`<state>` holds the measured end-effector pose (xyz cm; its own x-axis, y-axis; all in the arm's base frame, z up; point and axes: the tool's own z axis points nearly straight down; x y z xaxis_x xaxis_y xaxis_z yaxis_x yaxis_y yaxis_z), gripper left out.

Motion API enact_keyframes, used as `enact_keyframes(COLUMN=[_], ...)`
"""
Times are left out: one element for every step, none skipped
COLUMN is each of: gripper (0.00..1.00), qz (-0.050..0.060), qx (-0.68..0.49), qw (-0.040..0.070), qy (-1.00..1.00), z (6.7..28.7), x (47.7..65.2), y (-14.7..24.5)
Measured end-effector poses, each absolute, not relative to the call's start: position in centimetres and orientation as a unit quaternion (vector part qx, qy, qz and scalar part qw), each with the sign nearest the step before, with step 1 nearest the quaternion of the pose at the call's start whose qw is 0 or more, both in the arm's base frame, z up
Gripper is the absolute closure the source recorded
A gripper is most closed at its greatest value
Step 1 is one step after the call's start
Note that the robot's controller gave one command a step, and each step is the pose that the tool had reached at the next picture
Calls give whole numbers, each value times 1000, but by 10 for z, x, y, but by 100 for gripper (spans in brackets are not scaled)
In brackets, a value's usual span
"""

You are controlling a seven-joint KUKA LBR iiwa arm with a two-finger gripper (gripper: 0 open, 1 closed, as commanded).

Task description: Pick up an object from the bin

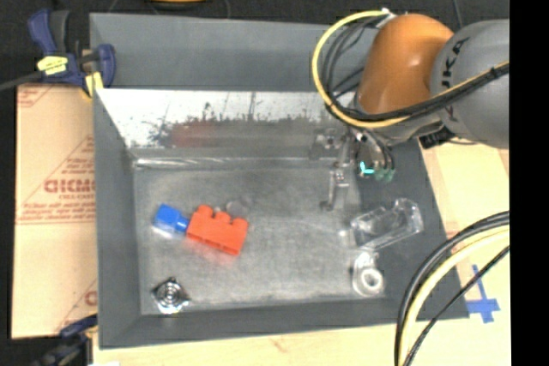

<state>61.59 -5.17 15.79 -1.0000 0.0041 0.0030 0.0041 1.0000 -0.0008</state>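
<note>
Your gripper (340, 184) is hanging on the bin's (257, 94) right side, just beside a clear plastic piece (388, 223). Can't tell if it's open or closed.

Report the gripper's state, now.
Gripper: open or closed cannot be told; it hangs near the clear plastic piece.

The single camera looks steeply down on the grey bin (292, 261) from fairly near, the arm (485, 90) entering from its right.
</note>
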Motion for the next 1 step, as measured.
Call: enact_keyframes(gripper=[0], qz=[-2], qx=[250], qw=[-6], qy=[-968], z=[97], x=[628], y=[-113])
